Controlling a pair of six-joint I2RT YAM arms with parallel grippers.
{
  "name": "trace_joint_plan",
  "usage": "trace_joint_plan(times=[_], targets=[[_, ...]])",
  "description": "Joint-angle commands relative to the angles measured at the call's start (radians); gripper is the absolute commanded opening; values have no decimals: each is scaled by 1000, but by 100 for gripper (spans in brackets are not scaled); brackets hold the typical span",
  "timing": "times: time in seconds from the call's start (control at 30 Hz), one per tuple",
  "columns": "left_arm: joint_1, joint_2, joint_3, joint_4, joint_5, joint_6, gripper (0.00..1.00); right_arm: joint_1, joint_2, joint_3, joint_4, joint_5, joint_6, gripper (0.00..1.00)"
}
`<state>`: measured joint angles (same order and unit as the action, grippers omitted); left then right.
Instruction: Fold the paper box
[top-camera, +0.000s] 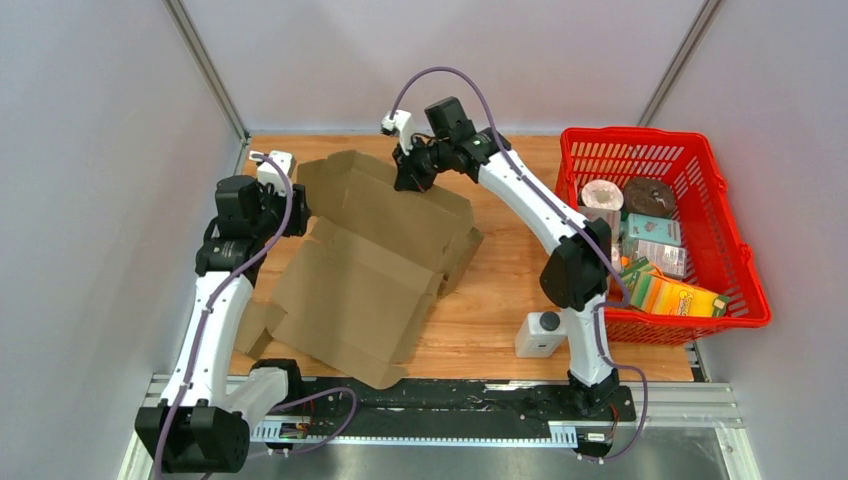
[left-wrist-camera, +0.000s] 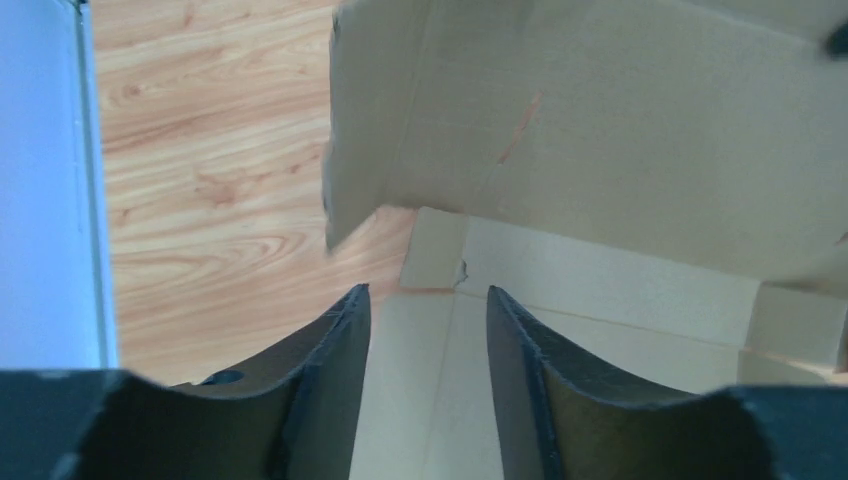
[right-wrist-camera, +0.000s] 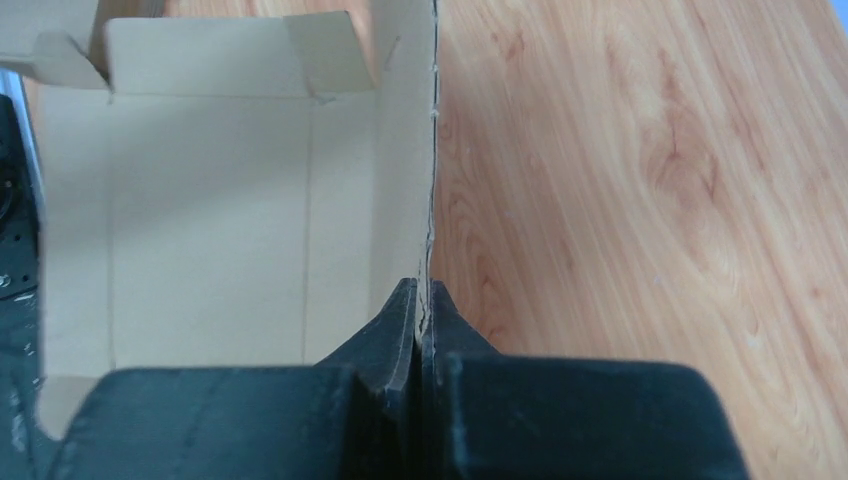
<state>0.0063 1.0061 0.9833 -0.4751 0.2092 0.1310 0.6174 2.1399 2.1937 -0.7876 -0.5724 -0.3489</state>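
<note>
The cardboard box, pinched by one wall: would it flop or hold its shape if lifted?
Probably hinges at the creases: the cardboard box lies mostly unfolded, flaps at different angles. Panels look fairly stiff; the wall in the right gripper stands straight. Thin sheet, so likely light and may slide on the table.

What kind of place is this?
Probably a robot lab booth: plain walls around a wooden table, two arms bolted to a metal rail, and a red basket of goods.
</note>
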Motion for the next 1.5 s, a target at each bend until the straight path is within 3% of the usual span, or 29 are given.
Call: trace_joint_plan(times=[0.0,0.03,0.1,0.13,0.2,0.23,0.37,0.43,0.5,0.6,0.73,0.87,1.1,1.2,1.3,1.37,1.47], targets=[[-3,-95,64,100,64,-279,58,5,-161,-107,-19,58,57,0],[-2,-100,74,124,70,-404,58,8,-178,-135,5,77,67,0],[-3,-71,101,220,107,-509,58,25,-218,-192,19,124,61,0],[-64,-49,116,248,105,-563,57,30,-224,-202,18,129,57,0],[-130,59,210,227,37,-527,53,38,-236,-209,7,128,44,0],[-161,106,259,189,-6,-462,44,39,-239,-213,8,125,42,0],[-230,331,461,90,-152,-424,27,39,-253,-230,5,131,39,0],[-249,370,476,75,-260,-416,19,41,-259,-236,10,132,42,0],[-279,408,498,32,-280,-425,14,41,-261,-235,13,137,44,0],[-340,413,453,59,-359,-409,14,38,-262,-233,11,143,42,0],[-416,385,381,76,-280,-442,10,39,-262,-233,17,152,42,0],[-474,351,272,234,-214,-531,9,39,-253,-230,16,122,53,0],[-470,488,403,128,-177,-507,9,39,-304,-272,22,69,53,0],[-471,470,388,186,-125,-545,11,39,-305,-279,22,86,53,0],[-470,405,338,142,-206,-525,17,36,-308,-295,19,155,45,0],[-467,316,217,147,-283,-495,21,31,-313,-302,11,186,36,0],[-413,229,43,124,-272,-516,30,27,-322,-314,-16,184,16,0]])
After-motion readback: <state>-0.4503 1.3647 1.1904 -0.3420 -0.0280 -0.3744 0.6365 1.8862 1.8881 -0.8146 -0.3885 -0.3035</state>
